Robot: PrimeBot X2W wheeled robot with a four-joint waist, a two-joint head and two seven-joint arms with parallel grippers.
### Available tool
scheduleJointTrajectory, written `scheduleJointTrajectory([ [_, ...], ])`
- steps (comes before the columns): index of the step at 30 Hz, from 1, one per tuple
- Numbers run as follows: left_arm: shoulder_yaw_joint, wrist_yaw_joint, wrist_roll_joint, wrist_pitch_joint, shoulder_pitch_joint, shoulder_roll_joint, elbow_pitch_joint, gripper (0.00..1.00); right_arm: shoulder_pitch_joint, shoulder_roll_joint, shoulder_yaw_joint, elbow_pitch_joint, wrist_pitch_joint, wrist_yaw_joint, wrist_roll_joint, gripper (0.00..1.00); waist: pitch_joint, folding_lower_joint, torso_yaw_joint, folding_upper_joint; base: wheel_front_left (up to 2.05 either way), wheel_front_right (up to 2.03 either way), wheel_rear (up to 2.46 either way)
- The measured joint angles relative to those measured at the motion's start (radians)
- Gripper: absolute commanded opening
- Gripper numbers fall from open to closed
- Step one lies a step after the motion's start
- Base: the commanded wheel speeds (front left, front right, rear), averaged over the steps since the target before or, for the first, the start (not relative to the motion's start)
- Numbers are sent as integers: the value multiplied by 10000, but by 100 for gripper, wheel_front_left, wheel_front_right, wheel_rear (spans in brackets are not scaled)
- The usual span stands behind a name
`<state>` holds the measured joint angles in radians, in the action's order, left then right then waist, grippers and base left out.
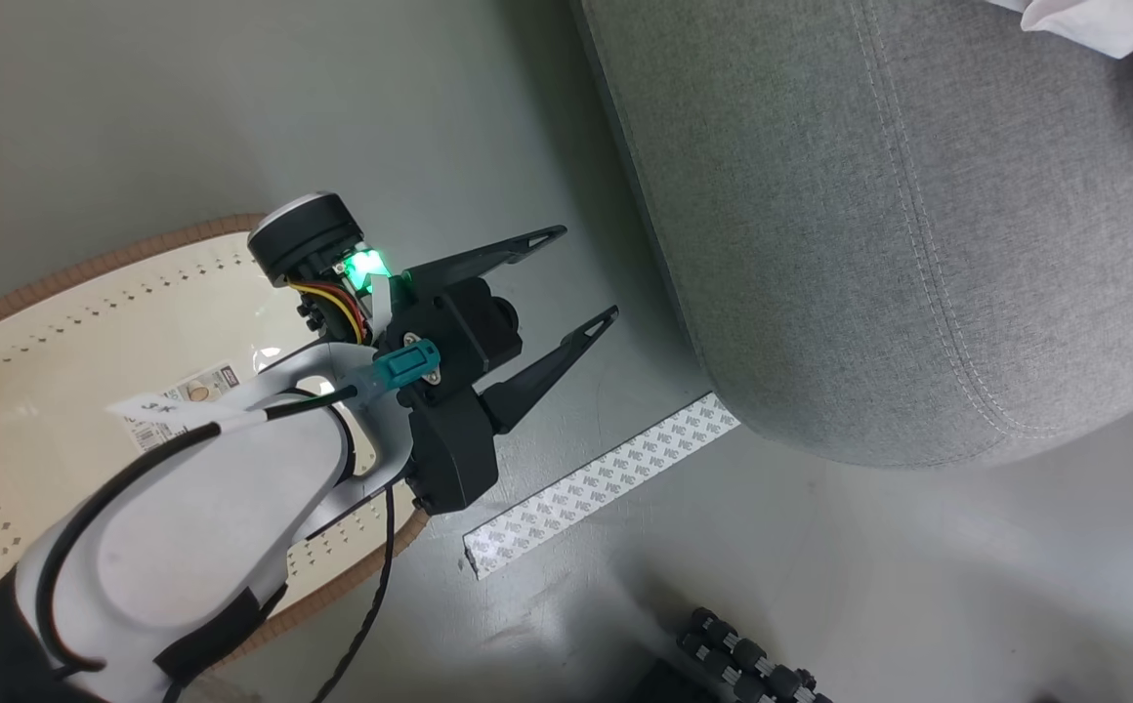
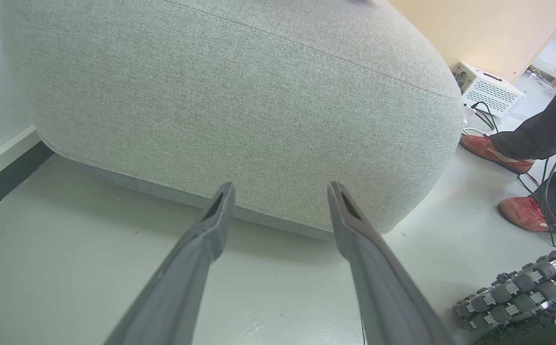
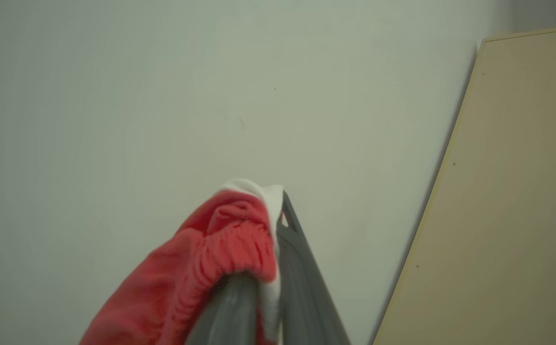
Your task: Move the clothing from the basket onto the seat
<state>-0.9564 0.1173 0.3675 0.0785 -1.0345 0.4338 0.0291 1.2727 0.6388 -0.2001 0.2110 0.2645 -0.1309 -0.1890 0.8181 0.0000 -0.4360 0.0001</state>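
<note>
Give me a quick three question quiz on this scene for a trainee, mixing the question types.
1. True or false: the left tool is clamped on cloth.
2. What does the right tool hold? A a cup, B red clothing, C a book.
3. Fill in: the seat is covered in ___ fabric.
Key: 1 false, its jaws stand open and empty. 2 B. 3 grey.

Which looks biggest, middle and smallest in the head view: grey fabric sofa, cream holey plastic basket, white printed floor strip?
1. grey fabric sofa
2. cream perforated plastic basket, partly hidden by the left arm
3. white printed floor strip
</note>
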Motion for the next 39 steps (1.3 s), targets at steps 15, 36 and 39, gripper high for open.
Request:
scheduleJointTrajectory([
  [15, -23, -180, 109, 537, 63, 514, -531, 100, -1906, -2150, 867, 2970, -2, 0, 696, 0, 157, 0, -142, 0, 0, 0, 0],
  [36, 61, -502, 301, 121, 305, 729, -378, 100, -3071, -3553, 280, 2951, -2, 0, 1756, 100, -407, -1, -247, 0, 0, 0, 0],
  [39, 69, -577, 349, 52, 363, 742, -337, 100, -3302, -3616, 249, 2650, -2, 0, 1827, 100, -590, -2, -252, -1, 0, 0, 0],
])
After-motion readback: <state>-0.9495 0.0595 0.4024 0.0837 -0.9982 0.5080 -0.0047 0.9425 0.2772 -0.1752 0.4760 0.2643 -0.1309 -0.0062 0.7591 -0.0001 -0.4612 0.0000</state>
